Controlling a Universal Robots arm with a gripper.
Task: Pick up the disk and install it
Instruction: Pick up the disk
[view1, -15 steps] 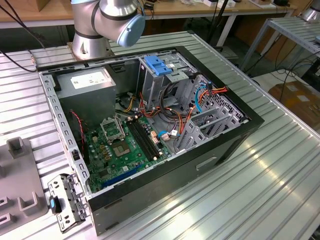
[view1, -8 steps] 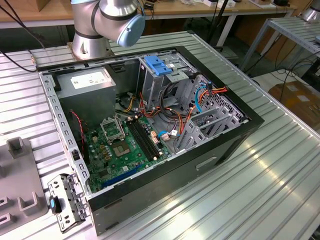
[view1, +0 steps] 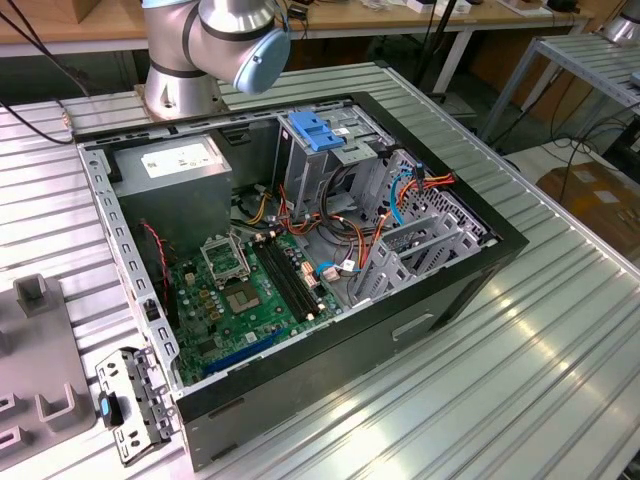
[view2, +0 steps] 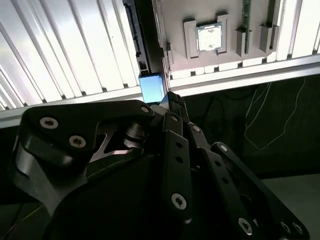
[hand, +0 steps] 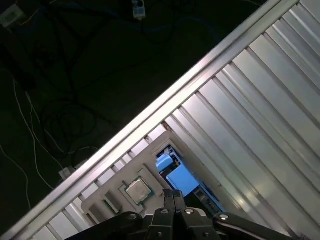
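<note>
Black jointed finger linkages of the gripper (view2: 171, 99) stand nearest the lens in both wrist views. The two fingertips meet with no visible gap and nothing lies between them, so the pincer is together and empty. It hangs well above the table near the table's edge, pointing down toward the staging area. Judged from this, the pick is not yet made.

Below the fingertips lies the disk (hand: 181, 180), a flat unit whose light-blue plastic carrier rail is its plainest part. Its label cannot be made out. It rests in a pale grey moulded fixture tray (view2: 210, 57) on the ribbed aluminium table. The tray carries a square silver processor chip (view2: 208, 38) in a recess. Staging the disk outside the computer appears meant to leave it open to an approach from above.

In the exterior view, a metal flap at the case's edge shows as a silver perforated face with a blue tab. The flap stands between the tray and the black steel computer case (view1: 470, 270), at the exterior view's left.

The case lies on its side with the panel off, which exposes the green motherboard (view1: 240, 290) and the tall grey drive cage (view1: 300, 170). A blue plastic bracket (view1: 318, 130) is fixed atop that cage.

Behind the case rises the silver robot arm (view1: 215, 40) with its blue-capped joint.
</note>
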